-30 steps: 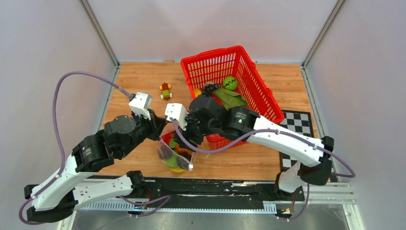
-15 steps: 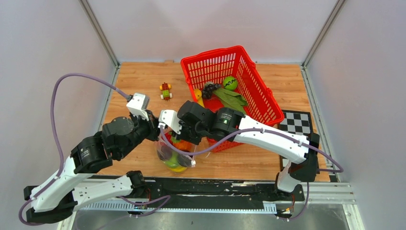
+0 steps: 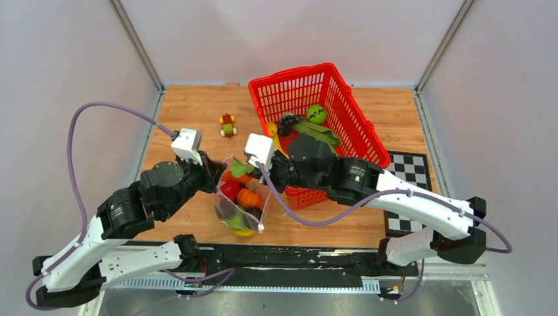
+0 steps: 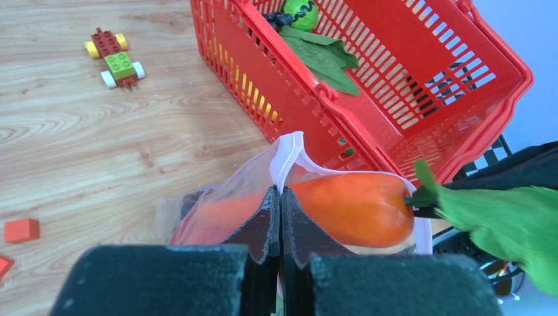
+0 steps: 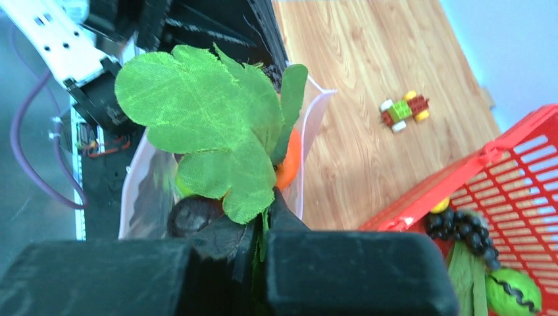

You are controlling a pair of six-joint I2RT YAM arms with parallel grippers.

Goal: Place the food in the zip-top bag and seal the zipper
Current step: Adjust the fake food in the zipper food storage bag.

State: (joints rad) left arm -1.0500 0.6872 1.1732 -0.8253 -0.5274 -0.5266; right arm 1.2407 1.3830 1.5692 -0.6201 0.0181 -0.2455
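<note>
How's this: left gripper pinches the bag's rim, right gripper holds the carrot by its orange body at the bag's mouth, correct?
No: the right wrist view shows the right gripper holding the carrot by its green leaves, not its orange body. The left gripper does pinch the zip-top bag at its rim.

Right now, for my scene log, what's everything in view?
table: one, wooden
zip-top bag: one, clear, near table edge
toy food: several, mixed colours, inside bag
carrot: one, orange, green leaves, bag's mouth
basket: one, red, far table side
watermelon: one, green, in basket
grapes: one bunch, dark, in basket
leafy piece: one, green, in basket
banana: count unclear, yellow, in basket
toy block figure: one, multicoloured, left of basket
small blocks: two, red, on table
checkerboard: one, black-white, right of basket
left gripper: one, black, shut on bag's edge
right gripper: one, black, shut on carrot's leaves
</note>
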